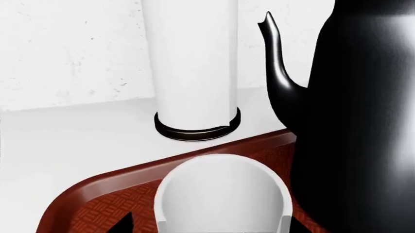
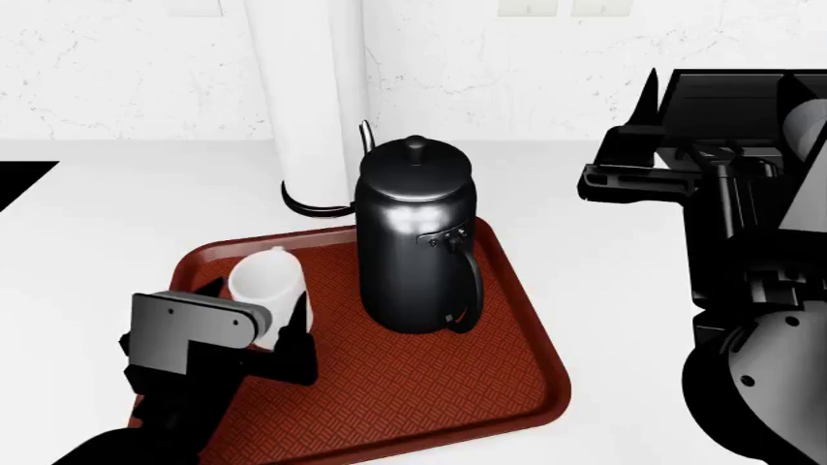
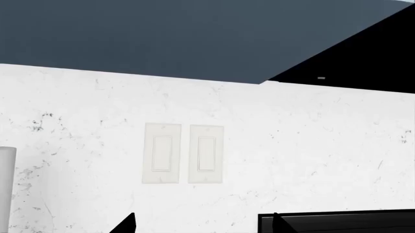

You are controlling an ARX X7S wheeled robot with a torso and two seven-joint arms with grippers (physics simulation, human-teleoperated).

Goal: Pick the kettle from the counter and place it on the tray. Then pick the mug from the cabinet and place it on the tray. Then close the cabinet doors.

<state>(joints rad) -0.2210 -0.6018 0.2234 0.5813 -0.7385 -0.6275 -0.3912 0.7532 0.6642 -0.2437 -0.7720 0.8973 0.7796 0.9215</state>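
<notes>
The dark red tray (image 2: pixel 505 387) lies on the white counter (image 2: pixel 116 223). On it the tall black kettle (image 2: pixel 416 242) stands upright, spout toward the wall. At the tray's left part the white mug (image 2: pixel 265 276) rests between the fingers of my left gripper (image 2: pixel 259 315), which is open around it. In the left wrist view the mug (image 1: pixel 224 194) fills the space in front of the gripper (image 1: pixel 204 225), with the kettle (image 1: pixel 356 136) close beside it and the tray (image 1: pixel 97 204) beneath. My right gripper (image 2: pixel 618 160) is raised at the right, open and empty (image 3: pixel 204 225). A blue-grey cabinet panel (image 3: pixel 162 39) shows overhead; I cannot make out the doors.
A wide white cylinder with a black base ring (image 2: pixel 310 107) stands just behind the tray (image 1: pixel 194 63). A black stovetop corner (image 2: pixel 19 179) is at the far left. Wall switches (image 3: pixel 182 153) face the right gripper, with a black edge (image 3: pixel 337 223) below them.
</notes>
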